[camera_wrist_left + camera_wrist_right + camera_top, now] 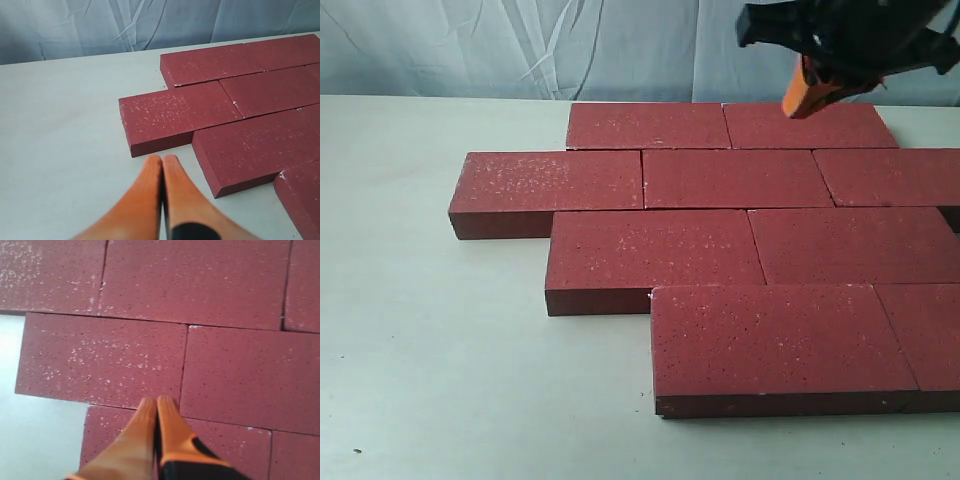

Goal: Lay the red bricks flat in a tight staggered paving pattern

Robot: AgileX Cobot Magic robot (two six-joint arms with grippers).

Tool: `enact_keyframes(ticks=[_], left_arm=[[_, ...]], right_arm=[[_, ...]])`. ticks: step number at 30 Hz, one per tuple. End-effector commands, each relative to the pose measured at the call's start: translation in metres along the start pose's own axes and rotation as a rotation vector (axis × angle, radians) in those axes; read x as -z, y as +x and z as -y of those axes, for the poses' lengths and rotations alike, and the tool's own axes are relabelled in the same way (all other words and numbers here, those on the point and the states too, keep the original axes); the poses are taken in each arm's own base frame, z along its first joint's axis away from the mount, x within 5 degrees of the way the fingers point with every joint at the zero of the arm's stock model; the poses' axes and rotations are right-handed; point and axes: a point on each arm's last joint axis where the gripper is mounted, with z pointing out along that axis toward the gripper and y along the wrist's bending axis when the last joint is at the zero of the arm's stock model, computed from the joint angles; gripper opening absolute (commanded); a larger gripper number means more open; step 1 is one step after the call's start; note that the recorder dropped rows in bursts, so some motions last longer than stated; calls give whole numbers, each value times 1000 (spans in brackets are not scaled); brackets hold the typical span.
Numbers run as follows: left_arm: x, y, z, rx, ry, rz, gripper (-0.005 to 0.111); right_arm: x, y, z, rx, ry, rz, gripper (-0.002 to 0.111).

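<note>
Exterior view: the red bricks [740,240] lie flat on the table [420,350] in four staggered rows across the centre and right of the frame. Their long axes run left to right and the joints look mostly closed. The right gripper [798,104] hangs at upper right over the farthest row, fingers pressed together and empty. The left gripper [162,160] is absent from this view. In the left wrist view its fingers are together and empty over bare table, just short of the exposed long side of the leftmost brick [175,117]. Judgement: the left arm is nearer for any closing push on that brick, and the right arm for the far row.
</note>
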Motion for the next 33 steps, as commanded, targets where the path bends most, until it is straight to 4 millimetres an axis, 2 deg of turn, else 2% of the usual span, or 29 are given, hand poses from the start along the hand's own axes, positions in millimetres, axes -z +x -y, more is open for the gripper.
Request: enact_keyframes(ticks=[1,6,9,23,33], left_arm=[[1,0,-1,-25,-20,8,0],[1,0,-1,-25,-20,8,0],[1,0,-1,-25,-20,8,0],[1,0,-1,-25,-20,8,0],[1,0,-1,-25,-20,8,0]], right_arm=[[13,16,37,-63,44,46,-1],[25,45,79,-171,95,100,-1],[35,58,88,-192,102,150,-1],[73,113,90,-91,200,482,-1],[70,150,91,-54,196,693,-1]])
